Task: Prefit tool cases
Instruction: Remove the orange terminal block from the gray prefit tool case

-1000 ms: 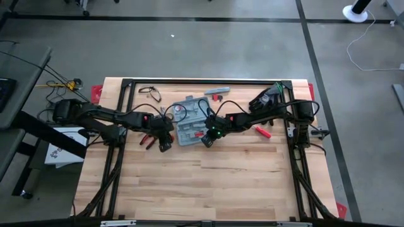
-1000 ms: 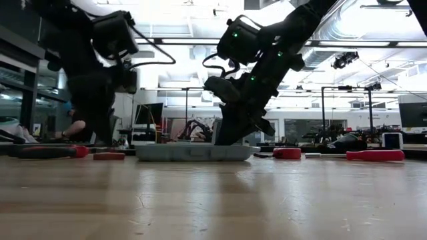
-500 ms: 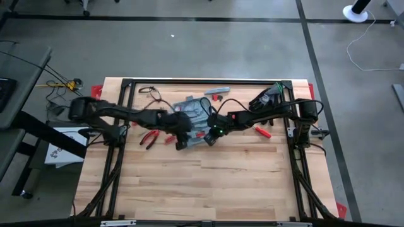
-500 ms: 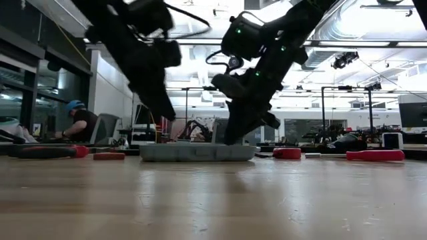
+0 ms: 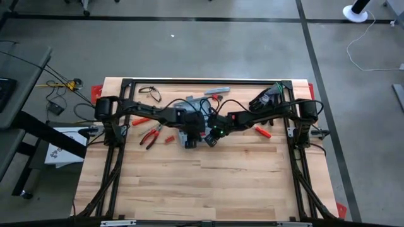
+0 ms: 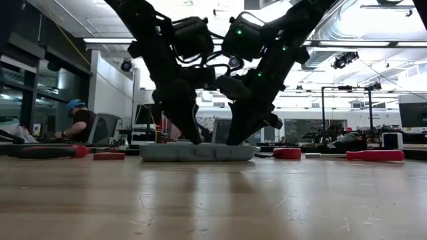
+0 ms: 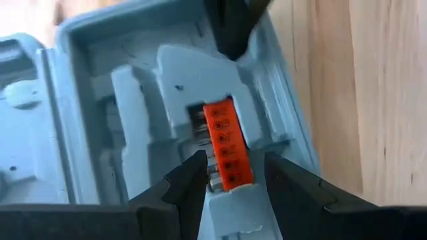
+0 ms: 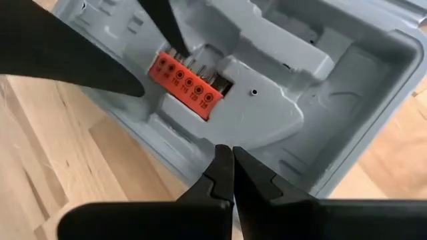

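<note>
Left gripper [image 7: 230, 175] over tool case [image 7: 87, 120]

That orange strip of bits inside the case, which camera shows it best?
The right wrist view: the orange strip sits mostly unobstructed in the case. The left wrist view shows it between fingers; the other two views hide it.

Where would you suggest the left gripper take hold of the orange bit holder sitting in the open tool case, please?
Probably across its two long sides, coming straight down from above. The orange bit holder lies flat in a narrow recess of the tool case, so only its top and long edges look exposed. The open left gripper already straddles it that way. The right gripper, shut, is over the case's near wall.
</note>
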Available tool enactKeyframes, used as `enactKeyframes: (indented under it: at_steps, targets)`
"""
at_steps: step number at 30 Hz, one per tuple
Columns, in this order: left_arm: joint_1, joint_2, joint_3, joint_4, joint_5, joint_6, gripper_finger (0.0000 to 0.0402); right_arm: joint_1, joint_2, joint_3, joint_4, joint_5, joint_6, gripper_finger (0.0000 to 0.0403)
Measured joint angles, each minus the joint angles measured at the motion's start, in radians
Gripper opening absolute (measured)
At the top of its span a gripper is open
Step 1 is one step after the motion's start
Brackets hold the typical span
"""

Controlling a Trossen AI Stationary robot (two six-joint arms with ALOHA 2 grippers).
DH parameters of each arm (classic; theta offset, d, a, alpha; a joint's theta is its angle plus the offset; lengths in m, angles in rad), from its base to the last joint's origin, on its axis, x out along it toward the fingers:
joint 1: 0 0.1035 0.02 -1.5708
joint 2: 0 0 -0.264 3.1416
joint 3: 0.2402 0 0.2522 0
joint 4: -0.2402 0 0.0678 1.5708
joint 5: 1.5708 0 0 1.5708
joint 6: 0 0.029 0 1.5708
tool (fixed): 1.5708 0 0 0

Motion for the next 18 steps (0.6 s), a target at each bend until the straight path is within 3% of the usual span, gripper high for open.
enactKeyframes:
  at_steps: [18]
  targets:
    - [0.000,0.042,0.000,0.000,-0.032,0.008,0.0141,-0.004,0.021,-0.023,0.074,-0.028,0.006,0.0000]
